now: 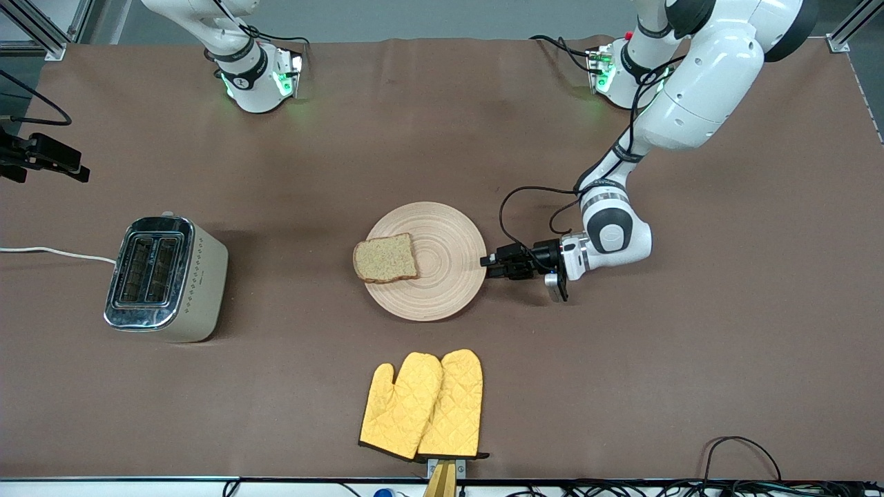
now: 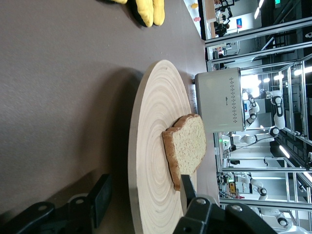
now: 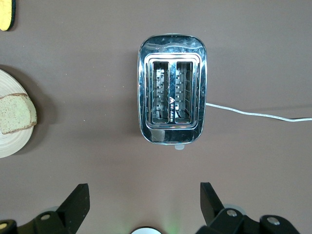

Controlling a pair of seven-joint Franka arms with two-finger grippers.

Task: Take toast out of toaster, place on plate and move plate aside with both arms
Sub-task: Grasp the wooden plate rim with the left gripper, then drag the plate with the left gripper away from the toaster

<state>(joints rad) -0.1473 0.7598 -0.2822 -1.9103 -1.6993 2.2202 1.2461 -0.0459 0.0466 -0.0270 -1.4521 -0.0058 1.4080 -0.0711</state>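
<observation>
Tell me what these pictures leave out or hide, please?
- Right tool: partly cut off by the front view's edge; its wrist view shows open fingers above the toaster.
- Left tool: whether it touches the plate rim cannot be told.
- Toast underside: hidden in every view.
- Toaster slots: their bottoms are too dark to see.
- Oven mitts: cut off by the edge in both wrist views.

Your left arm reaches down from its base with the elbow bent and the wrist turned level, so its black two-finger left gripper (image 1: pixel 489 263) lies low and sideways at the table. In its wrist view the two fingers (image 2: pixel 101 197) stand apart, with a gap between them. Your right arm is raised, and the black right gripper (image 3: pixel 141 202) points straight down, its fingers (image 3: pixel 77 202) spread wide.
</observation>
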